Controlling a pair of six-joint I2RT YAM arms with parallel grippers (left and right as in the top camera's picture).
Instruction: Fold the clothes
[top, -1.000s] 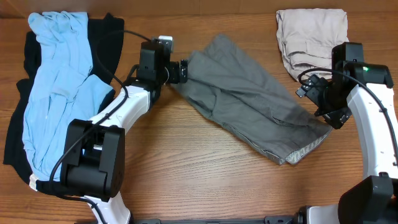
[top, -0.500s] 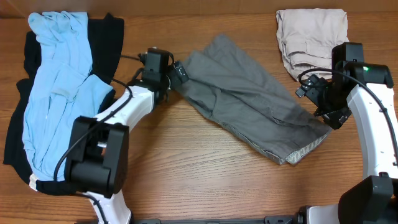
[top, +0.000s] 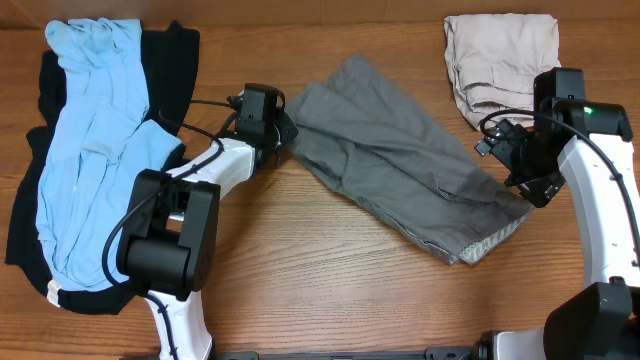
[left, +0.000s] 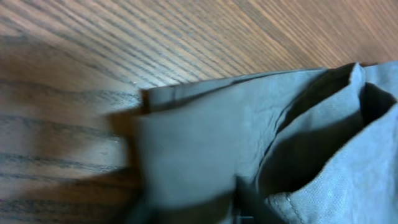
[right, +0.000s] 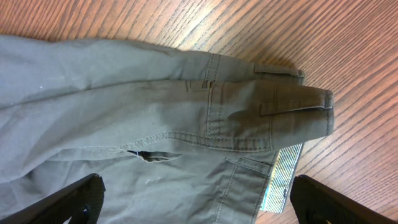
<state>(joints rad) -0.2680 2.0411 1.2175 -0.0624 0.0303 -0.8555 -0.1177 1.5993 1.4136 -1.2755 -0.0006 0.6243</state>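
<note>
Overhead: grey shorts flat on table, long axis 10 to 4 o'clock; left claw touches the 10 o'clock end, right claw just beside the 4 o'clock waistband end. Left wrist: shorts corner fills about half the view, claw state cannot be told. Right wrist: waistband near right claw, fingers wide apart, empty.

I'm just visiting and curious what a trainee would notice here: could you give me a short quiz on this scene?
1. The folded cloth garment at the far right corner of the wooden table is: A red, B beige, C green?
2. True or false: the light blue cloth garment lies on the black cloth garment.
3. Fill in: the right gripper by the mid-grey woven shorts is ___ (open/shut).
Key: 1 B; 2 true; 3 open.
</note>
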